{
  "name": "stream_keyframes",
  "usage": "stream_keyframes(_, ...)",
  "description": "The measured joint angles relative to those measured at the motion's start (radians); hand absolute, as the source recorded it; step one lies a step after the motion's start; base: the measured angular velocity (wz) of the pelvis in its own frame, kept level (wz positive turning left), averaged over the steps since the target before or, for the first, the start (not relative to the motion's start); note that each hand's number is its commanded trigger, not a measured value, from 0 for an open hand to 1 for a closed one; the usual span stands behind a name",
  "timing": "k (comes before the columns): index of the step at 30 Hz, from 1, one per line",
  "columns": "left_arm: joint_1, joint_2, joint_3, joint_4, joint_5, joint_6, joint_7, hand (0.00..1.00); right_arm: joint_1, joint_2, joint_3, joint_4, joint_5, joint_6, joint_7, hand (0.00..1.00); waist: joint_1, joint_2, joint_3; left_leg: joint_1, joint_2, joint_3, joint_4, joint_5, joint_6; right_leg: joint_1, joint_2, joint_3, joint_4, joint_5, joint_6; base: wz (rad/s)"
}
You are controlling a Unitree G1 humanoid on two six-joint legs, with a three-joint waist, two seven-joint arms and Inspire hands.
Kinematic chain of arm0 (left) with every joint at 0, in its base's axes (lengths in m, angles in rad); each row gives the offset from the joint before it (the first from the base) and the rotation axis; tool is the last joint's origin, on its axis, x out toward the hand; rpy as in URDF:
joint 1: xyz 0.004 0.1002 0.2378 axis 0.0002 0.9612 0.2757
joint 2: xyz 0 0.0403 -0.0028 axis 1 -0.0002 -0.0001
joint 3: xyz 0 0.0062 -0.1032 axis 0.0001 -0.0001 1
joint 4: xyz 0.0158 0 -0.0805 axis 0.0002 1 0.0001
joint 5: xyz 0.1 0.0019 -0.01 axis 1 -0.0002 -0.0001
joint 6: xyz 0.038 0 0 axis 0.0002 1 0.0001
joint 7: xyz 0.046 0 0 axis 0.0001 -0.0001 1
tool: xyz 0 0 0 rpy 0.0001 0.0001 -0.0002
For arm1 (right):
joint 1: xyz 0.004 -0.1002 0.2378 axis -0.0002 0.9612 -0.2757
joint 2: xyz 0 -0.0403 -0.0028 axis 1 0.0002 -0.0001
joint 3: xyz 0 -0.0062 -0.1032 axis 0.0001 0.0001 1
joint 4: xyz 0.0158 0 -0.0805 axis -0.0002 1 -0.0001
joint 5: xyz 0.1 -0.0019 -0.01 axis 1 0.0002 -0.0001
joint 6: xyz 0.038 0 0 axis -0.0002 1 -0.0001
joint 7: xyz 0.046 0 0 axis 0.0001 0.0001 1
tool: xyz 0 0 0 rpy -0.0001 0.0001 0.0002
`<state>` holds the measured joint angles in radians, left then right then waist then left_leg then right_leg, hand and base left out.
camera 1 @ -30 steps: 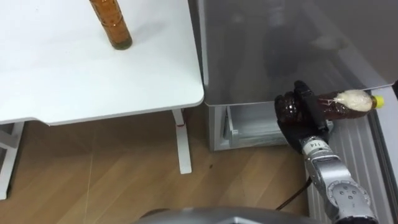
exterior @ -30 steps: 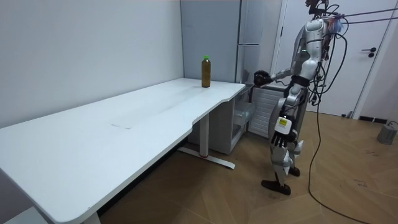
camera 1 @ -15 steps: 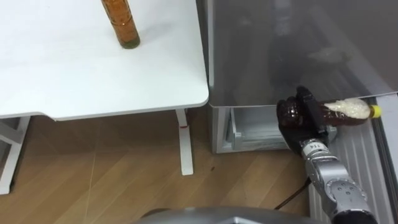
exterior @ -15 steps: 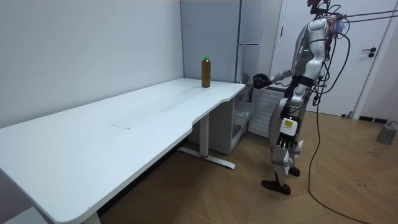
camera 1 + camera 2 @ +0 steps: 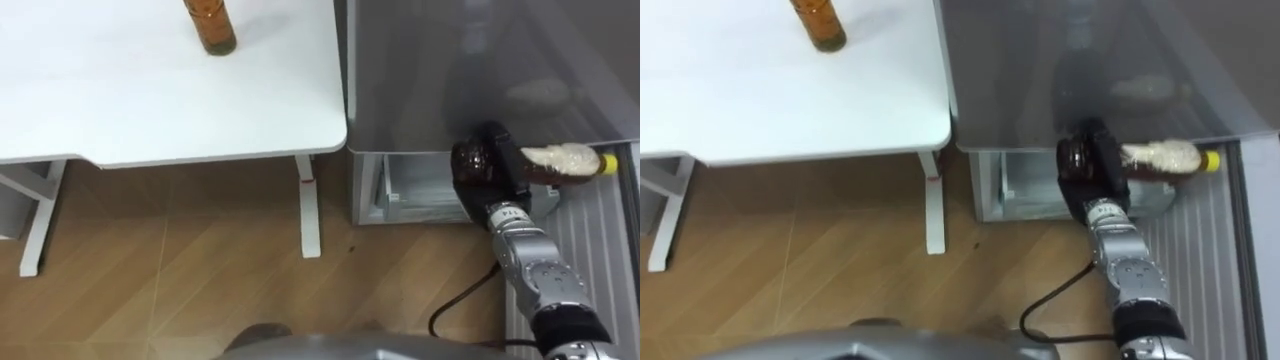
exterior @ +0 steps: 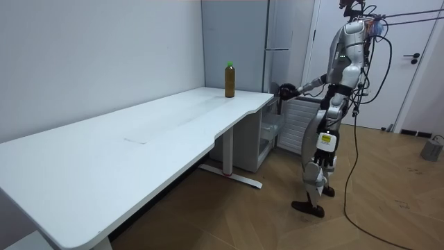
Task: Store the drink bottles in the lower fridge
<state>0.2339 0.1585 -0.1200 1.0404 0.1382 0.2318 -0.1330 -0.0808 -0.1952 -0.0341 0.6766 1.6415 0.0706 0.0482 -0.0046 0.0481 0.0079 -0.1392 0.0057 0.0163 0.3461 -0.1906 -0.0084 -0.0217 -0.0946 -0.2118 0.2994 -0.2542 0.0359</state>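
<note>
right hand (image 5: 488, 173) grips bottle (image 5: 562, 164) sideways at lower fridge's (image 5: 418, 196) front edge.

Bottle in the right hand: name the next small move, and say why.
Probably lower the right hand toward the open lower fridge compartment. Its fingers are curled round the bottle, which is held sideways above and in front of that opening and is not yet inside.
</note>
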Motion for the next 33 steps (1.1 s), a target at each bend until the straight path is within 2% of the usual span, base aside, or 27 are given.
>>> stream_keyframes(3, -0.017, 0.012, 0.000, 0.003, -0.049, -0.001, 0.010, 0.00, -0.063, 0.000, -0.005, 0.067, -0.002, 0.007, 0.037, 1.00, 0.001, 0.006, 0.0034, -0.046, 0.000, 0.009, 0.005, 0.008, 0.003, -0.063, -0.004, 0.015, 0.039, 0.000, 0.001, -0.08)
stream_keyframes(7, -0.049, 0.015, -0.004, 0.042, -0.107, -0.002, 0.017, 0.00, -0.151, -0.002, -0.038, 0.184, -0.021, 0.023, 0.115, 1.00, 0.004, 0.014, 0.0094, -0.114, 0.000, 0.008, 0.036, 0.016, 0.009, -0.133, -0.009, 0.015, 0.076, 0.001, 0.005, -0.01)
stream_keyframes(15, -0.066, 0.030, -0.035, 0.075, -0.148, -0.030, 0.019, 0.00, -0.278, -0.005, -0.103, 0.335, -0.027, 0.031, 0.185, 1.00, 0.017, 0.008, 0.0179, -0.243, -0.001, -0.003, 0.105, 0.026, 0.015, -0.256, -0.018, 0.008, 0.162, -0.006, -0.002, 0.04)
stream_keyframes(16, -0.073, 0.032, -0.043, 0.081, -0.148, -0.037, 0.023, 0.00, -0.291, -0.005, -0.110, 0.347, -0.028, 0.029, 0.185, 1.00, 0.020, 0.005, 0.0214, -0.257, -0.003, -0.003, 0.107, 0.033, 0.017, -0.272, -0.022, 0.007, 0.174, -0.006, -0.002, 0.07)
stream_keyframes(20, -0.092, 0.040, -0.042, 0.082, -0.147, -0.055, 0.038, 0.00, -0.332, -0.032, -0.128, 0.428, -0.047, 0.028, 0.169, 1.00, 0.053, 0.002, 0.0234, -0.307, -0.006, -0.006, 0.132, 0.036, 0.015, -0.326, -0.032, -0.001, 0.215, -0.012, -0.006, 0.07)
stream_keyframes(22, -0.110, 0.047, -0.043, 0.081, -0.147, -0.057, 0.039, 0.00, -0.346, -0.056, -0.131, 0.472, -0.074, 0.029, 0.116, 1.00, 0.087, -0.002, 0.0246, -0.343, -0.012, -0.007, 0.138, 0.047, 0.016, -0.369, -0.046, -0.008, 0.245, -0.016, -0.011, 0.06)
stream_keyframes(25, -0.122, 0.054, -0.043, 0.081, -0.148, -0.057, 0.040, 0.00, -0.349, -0.058, -0.126, 0.489, -0.076, 0.033, 0.052, 1.00, 0.119, -0.004, 0.0256, -0.392, -0.020, -0.007, 0.158, 0.052, 0.020, -0.426, -0.062, -0.011, 0.289, -0.024, -0.011, 0.08)
stream_keyframes(27, -0.131, 0.056, -0.046, 0.081, -0.148, -0.058, 0.043, 0.00, -0.353, -0.058, -0.121, 0.489, -0.079, 0.036, 0.029, 1.00, 0.124, -0.006, 0.0270, -0.417, -0.031, -0.011, 0.171, 0.052, 0.021, -0.454, -0.073, -0.008, 0.320, -0.034, -0.017, 0.20)
stream_keyframes(30, -0.151, 0.058, -0.056, 0.091, -0.150, -0.064, 0.043, 0.00, -0.385, -0.060, -0.116, 0.498, -0.109, 0.040, 0.009, 1.00, 0.122, -0.012, 0.0308, -0.447, -0.054, -0.017, 0.193, 0.052, 0.022, -0.496, -0.097, -0.002, 0.378, -0.062, -0.013, 0.22)
stream_keyframes(33, -0.162, 0.062, -0.060, 0.101, -0.151, -0.073, 0.044, 0.00, -0.430, -0.063, -0.116, 0.498, -0.121, 0.041, 0.006, 1.00, 0.122, -0.018, 0.0342, -0.474, -0.059, -0.011, 0.215, 0.049, 0.022, -0.530, -0.107, 0.003, 0.416, -0.080, -0.016, 0.05)
